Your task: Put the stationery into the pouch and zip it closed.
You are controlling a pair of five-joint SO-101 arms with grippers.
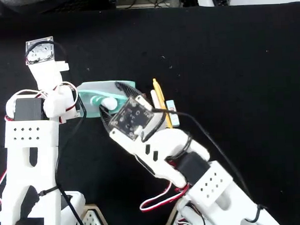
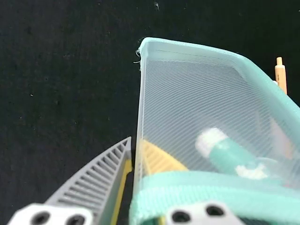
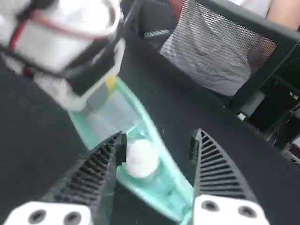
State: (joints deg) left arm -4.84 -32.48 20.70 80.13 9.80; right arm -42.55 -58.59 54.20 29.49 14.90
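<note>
1. Pouch [image 1: 97, 89] lies on the black counter [image 1: 237, 65] at about 10 o'clock from its centre, long axis running 9 to 3 o'clock, zip not yet drawn.
2. Left arm stands up from its base at 7 o'clock. The forearm runs toward 12 o'clock and the wrist is turned to 3 o'clock, onto the pouch's 9 o'clock end.
3. Left pincer [image 2: 135, 147] is clenched on the pouch's mesh wall at that end, one finger outside and one inside. Judgement: this grip anchors the pouch and props its mouth open for loading.
4. A teal-and-white stick [image 2: 225, 150] lies inside the pouch, seen through the mesh.
5. Right arm reaches from 5 o'clock toward 11 o'clock, wrist pitched down over the pouch's middle.
6. Right pincer [image 3: 158, 137] is released, jaws part open on either side of the stick's white end and gripping nothing. Judgement: the stick has been deposited.
7. A yellow pen [image 1: 159, 100] and a small pale item [image 1: 172, 114] lie on the counter just beside the pouch at its 3 o'clock end. Judgement: loading is incomplete and zipping comes afterwards.
</note>
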